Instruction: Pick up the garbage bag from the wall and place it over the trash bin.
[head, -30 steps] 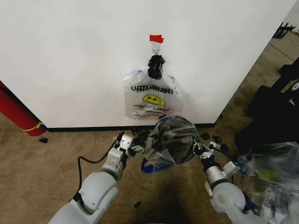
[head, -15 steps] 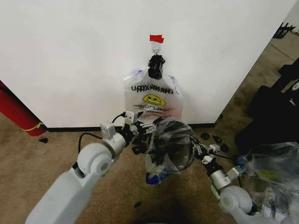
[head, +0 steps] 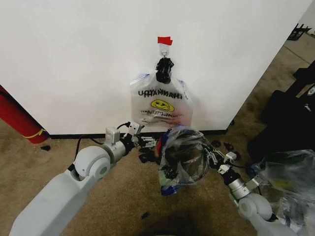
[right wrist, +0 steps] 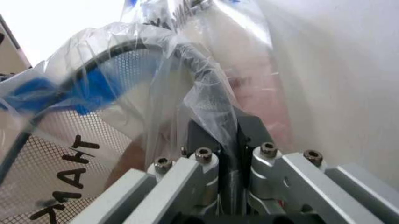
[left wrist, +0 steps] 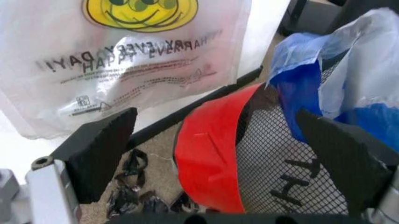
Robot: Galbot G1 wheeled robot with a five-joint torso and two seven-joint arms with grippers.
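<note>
The garbage bag (head: pixel 183 156), see-through with blue trim, is draped over the black mesh trash bin (left wrist: pixel 281 154). The bin sits tilted on the carpet below the wall (head: pixel 74 59), its red base band (left wrist: pixel 209 149) turned toward my left gripper (head: pixel 146 144). That gripper (left wrist: pixel 215 114) is open, one finger on each side of the band and neither touching it. My right gripper (head: pixel 215 158) is on the bin's far side. In the right wrist view it (right wrist: pixel 232 137) is shut on a fold of the bag's film beside the rim.
A flat bundle of like bags (head: pixel 160 101) hangs by a black clip from the hook under the red tape (head: pixel 165 40). A red cylinder (head: pixel 17 120) leans at the left. A clear sack (head: pixel 285 182) and black gear (head: pixel 290 118) crowd the right. Small black scraps (head: pixel 224 145) lie along the baseboard.
My left arm rose and reached forward to the bin's base, then dropped a little. The bagged bin shifted slightly down and right and tipped, so its red band now shows.
</note>
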